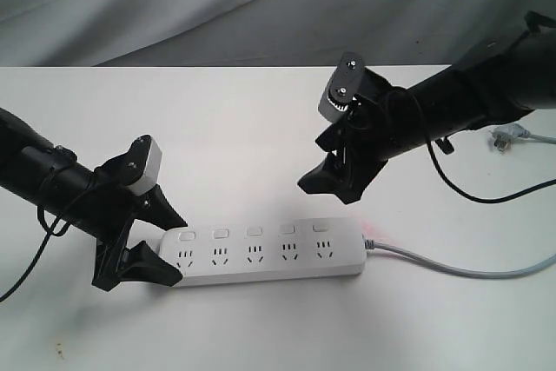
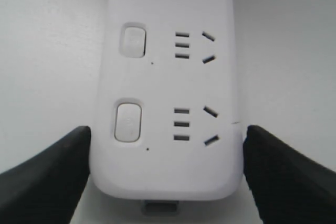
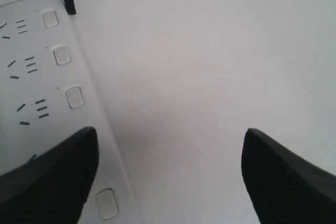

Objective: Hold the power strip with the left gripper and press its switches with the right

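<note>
Left end effector (image 1: 167,248) wide, straddling power strip (image 1: 278,256) end, clamped on both sides; right end effector (image 1: 337,182) wide, mid-frame. We risk strip skidding, open jaws missing switches (image 1: 254,232).

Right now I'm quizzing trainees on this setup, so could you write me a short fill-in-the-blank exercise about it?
1. The strip has ___ switches.
2. The grey ___ leaves the strip at the end away from the left gripper.
3. The right gripper hangs above the table, touching ___.
Missing words: five; cord; nothing.
</note>
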{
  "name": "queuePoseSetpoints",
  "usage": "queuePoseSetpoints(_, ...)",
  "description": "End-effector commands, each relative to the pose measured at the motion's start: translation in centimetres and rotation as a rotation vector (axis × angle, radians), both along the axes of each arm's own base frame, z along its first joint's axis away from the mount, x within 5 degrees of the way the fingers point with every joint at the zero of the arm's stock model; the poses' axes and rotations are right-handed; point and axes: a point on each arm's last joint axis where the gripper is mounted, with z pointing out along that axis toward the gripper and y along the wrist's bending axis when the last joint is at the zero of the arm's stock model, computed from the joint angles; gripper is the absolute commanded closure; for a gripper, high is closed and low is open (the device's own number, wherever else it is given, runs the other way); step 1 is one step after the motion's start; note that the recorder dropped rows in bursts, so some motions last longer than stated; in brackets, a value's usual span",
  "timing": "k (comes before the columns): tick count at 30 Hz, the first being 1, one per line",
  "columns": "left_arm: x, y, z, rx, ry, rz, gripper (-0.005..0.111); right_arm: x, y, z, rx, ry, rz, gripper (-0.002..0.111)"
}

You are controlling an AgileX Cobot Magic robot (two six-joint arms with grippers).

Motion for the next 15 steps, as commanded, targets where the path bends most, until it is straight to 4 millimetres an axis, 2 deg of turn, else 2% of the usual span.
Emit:
queuePoseSetpoints(1, -0.1, 0.0, -0.2, 0.022, -0.009, -0.023, 0.059, 0.0, -0.1, -2.0, -0.021, 0.068, 0.000, 0.038)
queuePoseSetpoints(6, -0.1, 0.0, -0.2, 0.022, -0.009, -0.023, 0.059, 0.2, -0.2, -3.9, -0.047, 0.107, -0.008, 0.038)
queuePoseSetpoints(15, -0.1, 0.0, -0.2, 0.022, -0.009, -0.023, 0.059, -1.1, -1.3, -6.1, -0.134, 0.117, -0.054, 0.038)
